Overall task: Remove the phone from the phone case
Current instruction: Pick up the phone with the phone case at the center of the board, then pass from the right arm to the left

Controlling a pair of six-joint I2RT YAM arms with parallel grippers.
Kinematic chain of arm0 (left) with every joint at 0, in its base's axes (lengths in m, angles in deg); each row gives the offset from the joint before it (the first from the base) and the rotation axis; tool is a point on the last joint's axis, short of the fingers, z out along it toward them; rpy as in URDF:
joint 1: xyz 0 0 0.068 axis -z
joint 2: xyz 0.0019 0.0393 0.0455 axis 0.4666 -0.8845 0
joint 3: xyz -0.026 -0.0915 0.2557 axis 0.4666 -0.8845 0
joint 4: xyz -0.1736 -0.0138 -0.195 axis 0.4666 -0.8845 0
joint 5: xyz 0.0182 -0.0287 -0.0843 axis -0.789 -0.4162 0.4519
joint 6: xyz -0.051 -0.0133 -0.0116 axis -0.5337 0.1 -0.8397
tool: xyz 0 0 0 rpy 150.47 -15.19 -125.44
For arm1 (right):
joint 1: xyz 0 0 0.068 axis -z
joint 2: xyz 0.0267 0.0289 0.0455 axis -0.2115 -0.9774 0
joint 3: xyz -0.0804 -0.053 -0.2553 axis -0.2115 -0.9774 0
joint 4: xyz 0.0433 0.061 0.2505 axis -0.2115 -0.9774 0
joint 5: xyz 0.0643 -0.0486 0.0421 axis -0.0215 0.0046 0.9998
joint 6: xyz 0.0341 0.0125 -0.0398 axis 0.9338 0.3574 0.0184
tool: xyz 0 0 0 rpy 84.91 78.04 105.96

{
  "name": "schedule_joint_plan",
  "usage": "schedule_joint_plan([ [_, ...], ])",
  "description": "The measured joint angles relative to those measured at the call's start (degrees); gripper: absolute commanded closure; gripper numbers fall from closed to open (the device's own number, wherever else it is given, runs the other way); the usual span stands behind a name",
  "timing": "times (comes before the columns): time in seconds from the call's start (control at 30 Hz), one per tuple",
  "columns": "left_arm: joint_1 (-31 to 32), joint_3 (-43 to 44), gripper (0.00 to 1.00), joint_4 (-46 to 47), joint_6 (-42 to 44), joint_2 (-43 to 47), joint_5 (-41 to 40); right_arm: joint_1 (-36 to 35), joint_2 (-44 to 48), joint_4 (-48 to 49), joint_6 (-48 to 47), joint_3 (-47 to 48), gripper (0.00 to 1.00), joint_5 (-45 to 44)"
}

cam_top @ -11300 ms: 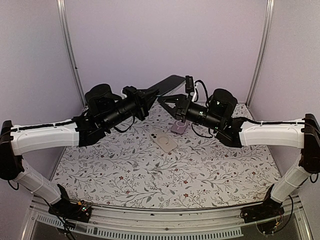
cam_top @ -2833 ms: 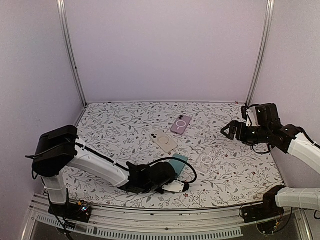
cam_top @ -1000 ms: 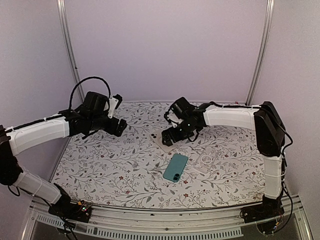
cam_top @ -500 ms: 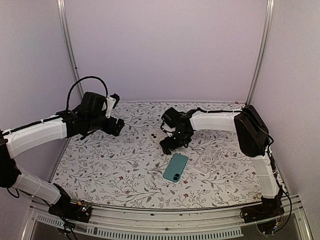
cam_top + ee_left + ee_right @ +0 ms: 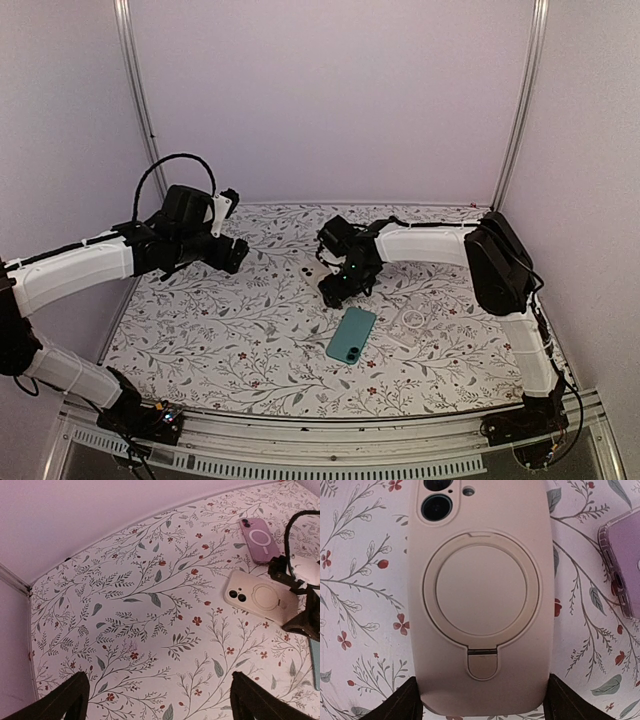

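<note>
**Square Grip on the Cased Phone**

The beige cased phone (image 5: 480, 595) lies back-up at mid-table, with a purple-cased phone right beside it. The end away from its lenses is straddled by the right gripper (image 5: 482, 705), jaws apart; contact cannot be told. The long edges are best pinched evenly, clear of the ring. The left gripper (image 5: 160, 705) is held wide open and empty, well to the left.

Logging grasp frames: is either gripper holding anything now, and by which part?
Left gripper: nothing, jaws open. Right gripper straddles the bottom end of the beige cased phone, fingers at its side edges; whether it grips yet cannot be told.
</note>
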Motion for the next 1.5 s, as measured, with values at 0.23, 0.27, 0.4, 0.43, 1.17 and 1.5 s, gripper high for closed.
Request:
schedule_joint_plan([
  [0.23,0.00,-0.13,0.01,0.00,0.00,0.09,0.11,0.00,0.70,2.12,-0.04,-1.90,0.53,0.48],
  [0.27,0.00,-0.13,0.01,0.00,0.00,0.09,0.24,0.00,0.98,2.67,-0.04,-2.40,0.54,0.74],
  [0.4,0.00,-0.15,0.01,0.04,-0.24,0.26,1.40,0.00,1.97,4.68,-0.07,-4.20,0.59,1.57],
  [0.43,0.00,-0.22,0.01,0.11,-0.37,0.42,1.77,0.00,2.16,5.05,-0.07,-4.55,0.60,1.73],
  [1.17,-0.63,-0.85,0.11,0.96,-22.43,2.97,17.18,0.00,15.17,16.92,1.68,-20.41,0.66,12.04],
  [1.5,-1.22,-6.56,0.26,7.61,-46.34,3.43,25.22,0.00,18.45,23.98,5.31,-25.42,0.66,19.93],
])
